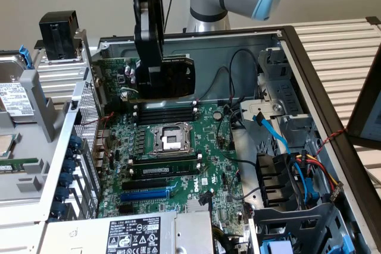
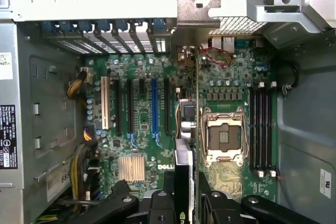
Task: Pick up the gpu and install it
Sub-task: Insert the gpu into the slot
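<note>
The gpu [image 1: 174,78], a short green card with a black cooler shroud, hangs in the air over the far part of the open computer case. My gripper [image 1: 149,74] is shut on it from above. In the wrist view the gpu [image 2: 183,163] is seen edge-on, clamped between my black fingers [image 2: 164,203], with my gripper [image 2: 184,204] above the big green motherboard [image 2: 142,129]. It hovers over the strip between the expansion slots and the CPU socket [image 2: 222,135]. The blue expansion slot [image 2: 154,106] lies off to one side, also seen as the blue slot [image 1: 145,194] near the case's front.
Memory slots [image 1: 166,112] sit just under the held card. Bundled cables [image 1: 300,173] and a drive cage fill the exterior view's right of the case. A power supply [image 1: 131,233] lies at the front. Slot brackets [image 1: 68,171] line the exterior view's left wall.
</note>
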You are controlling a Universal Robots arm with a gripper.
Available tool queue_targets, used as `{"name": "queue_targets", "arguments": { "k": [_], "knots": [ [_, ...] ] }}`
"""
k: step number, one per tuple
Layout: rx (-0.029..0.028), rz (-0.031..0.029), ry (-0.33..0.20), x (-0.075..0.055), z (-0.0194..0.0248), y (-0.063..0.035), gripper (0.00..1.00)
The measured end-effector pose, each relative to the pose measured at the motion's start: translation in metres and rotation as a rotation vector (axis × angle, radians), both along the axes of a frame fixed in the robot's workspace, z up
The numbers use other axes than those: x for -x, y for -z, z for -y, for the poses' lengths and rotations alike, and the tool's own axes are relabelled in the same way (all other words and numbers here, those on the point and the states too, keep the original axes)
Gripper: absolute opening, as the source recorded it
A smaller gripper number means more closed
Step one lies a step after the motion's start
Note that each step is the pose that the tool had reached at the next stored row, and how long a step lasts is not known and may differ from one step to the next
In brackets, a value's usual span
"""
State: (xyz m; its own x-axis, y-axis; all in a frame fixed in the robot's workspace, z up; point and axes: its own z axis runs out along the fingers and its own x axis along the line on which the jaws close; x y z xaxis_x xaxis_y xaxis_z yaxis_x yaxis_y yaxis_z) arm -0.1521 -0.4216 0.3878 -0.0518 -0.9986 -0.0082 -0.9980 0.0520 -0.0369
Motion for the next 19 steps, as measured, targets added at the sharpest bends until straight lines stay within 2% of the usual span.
{"name": "queue_targets", "arguments": {
  "k": [3,4,8,19],
  "knots": [
    [0.0001,0.0079,-0.004,0.002,0.0001,0.0014,0.27],
    [0.0000,0.0086,-0.005,0.003,0.0001,0.0017,0.27],
    [0.0001,0.0088,-0.012,0.007,0.0002,0.0060,0.27],
    [0.0000,0.0087,-0.019,0.010,0.0097,0.0258,0.27]
  ]
}}
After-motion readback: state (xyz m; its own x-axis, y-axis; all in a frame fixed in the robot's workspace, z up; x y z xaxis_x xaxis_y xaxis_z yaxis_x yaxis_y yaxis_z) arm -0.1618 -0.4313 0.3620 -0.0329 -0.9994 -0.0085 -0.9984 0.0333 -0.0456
